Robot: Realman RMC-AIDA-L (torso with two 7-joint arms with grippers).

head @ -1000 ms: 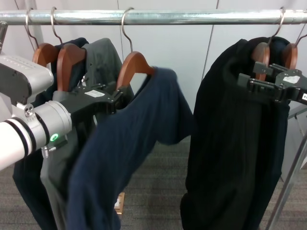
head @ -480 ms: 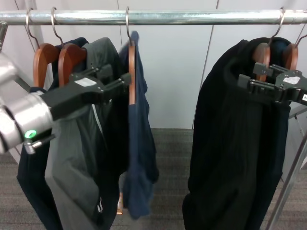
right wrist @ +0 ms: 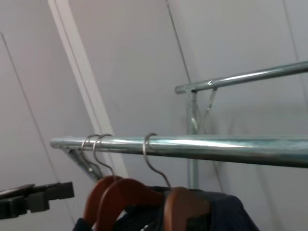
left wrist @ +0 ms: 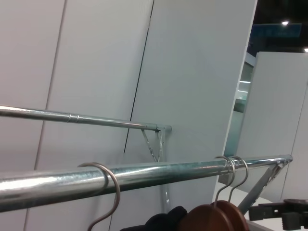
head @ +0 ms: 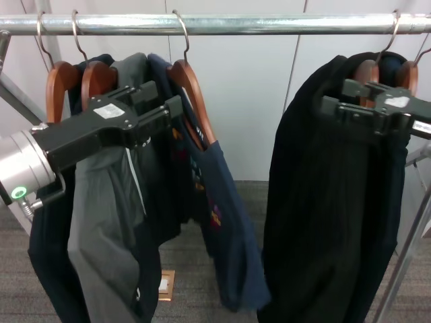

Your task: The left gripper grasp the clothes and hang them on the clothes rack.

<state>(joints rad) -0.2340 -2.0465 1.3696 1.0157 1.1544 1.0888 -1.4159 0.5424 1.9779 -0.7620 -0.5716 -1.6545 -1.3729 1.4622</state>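
Grey-and-dark zip jacket hangs at left on wooden hanger. Another wooden hanger just left of it. Long black garment hangs at right. Grey carpet floor below; white wall panels behind.

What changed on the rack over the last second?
The clothes, bunched across the left gripper a second ago, now hang freely from the clothes rack, front with coloured marks showing. The gripper has risen beside the hanger, its wrist drawing back leftward. The black garment and right gripper barely shifted.
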